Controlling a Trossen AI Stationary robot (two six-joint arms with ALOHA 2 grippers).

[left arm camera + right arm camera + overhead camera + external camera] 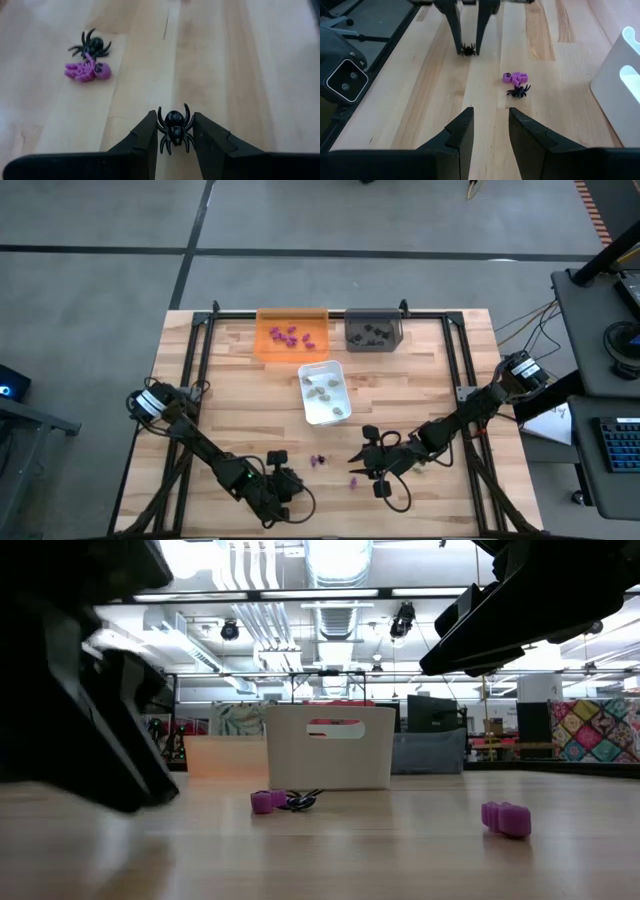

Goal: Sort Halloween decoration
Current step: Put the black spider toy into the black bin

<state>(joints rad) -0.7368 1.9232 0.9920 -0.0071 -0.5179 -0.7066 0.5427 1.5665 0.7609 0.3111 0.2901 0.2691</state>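
A black spider (173,131) sits upright between dark fingers. At its ten o'clock, another black spider (90,46) touches a purple skeleton (86,70) lying flat.

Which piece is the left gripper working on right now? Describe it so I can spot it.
Start at the left gripper, low over the near edge of the table. Between its fingers sits a black spider. Another black spider lies farther off, but that one touches a purple skeleton.
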